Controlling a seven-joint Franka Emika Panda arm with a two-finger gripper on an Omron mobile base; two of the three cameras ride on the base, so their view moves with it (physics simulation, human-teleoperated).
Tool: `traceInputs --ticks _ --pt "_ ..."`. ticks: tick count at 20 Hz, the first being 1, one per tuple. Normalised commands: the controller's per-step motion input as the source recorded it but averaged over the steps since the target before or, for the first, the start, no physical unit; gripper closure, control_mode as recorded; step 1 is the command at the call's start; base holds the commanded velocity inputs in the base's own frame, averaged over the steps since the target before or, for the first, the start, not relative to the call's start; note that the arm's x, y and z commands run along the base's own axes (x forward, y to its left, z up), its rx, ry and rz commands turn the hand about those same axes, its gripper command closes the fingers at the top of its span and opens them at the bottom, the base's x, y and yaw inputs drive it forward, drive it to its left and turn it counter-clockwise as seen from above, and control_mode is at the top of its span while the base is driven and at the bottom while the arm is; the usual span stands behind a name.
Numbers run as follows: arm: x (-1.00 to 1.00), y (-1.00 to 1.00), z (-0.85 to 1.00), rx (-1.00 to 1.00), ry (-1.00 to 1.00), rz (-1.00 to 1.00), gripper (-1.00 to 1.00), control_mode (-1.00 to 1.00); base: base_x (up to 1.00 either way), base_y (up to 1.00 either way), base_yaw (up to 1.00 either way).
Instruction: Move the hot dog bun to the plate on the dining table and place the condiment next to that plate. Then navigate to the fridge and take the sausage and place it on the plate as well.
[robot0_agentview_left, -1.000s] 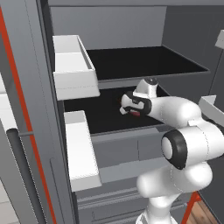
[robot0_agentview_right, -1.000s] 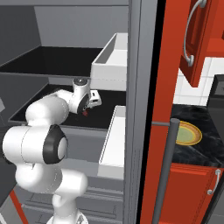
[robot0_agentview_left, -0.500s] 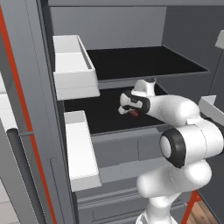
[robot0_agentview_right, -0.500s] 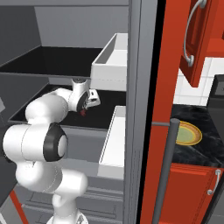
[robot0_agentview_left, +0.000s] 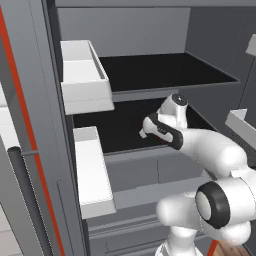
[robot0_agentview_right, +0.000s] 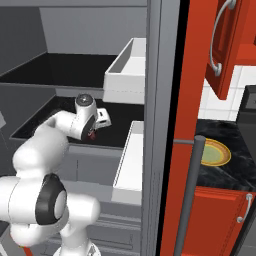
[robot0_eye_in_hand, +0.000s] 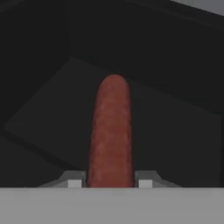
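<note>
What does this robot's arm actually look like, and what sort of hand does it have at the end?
The arm is smooth, glossy white, built of rounded tube-like segments with a dark round cap at the big joint and a black band near the wrist. No loose cables are visible. The hand ends in two small grey finger tips.

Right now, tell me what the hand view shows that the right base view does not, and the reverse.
Hand view alone: the reddish-brown sausage seen from its far tip to the gripper, with a grey fingertip pressed against each side of it. Right base view alone: the round yellow plate on the black marble counter, the red cabinets and the white door shelves. Both: the gripper shut on the sausage over the fridge's dark shelf.
</note>
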Motion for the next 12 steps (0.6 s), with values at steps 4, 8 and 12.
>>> traceInputs --ticks 4,8,12 --pt "-0.74 0.00 0.20 0.08 -0.13 0.00 1.00 -1.00 0.00 0.00 0.00" --pt "-0.53 0.00 0.78 0.08 -0.09 0.00 1.00 -1.00 0.00 0.00 0.00" --pt "-0.47 -0.01 0.91 0.09 -0.01 0.00 1.00 -1.00 0.00 0.00 0.00"
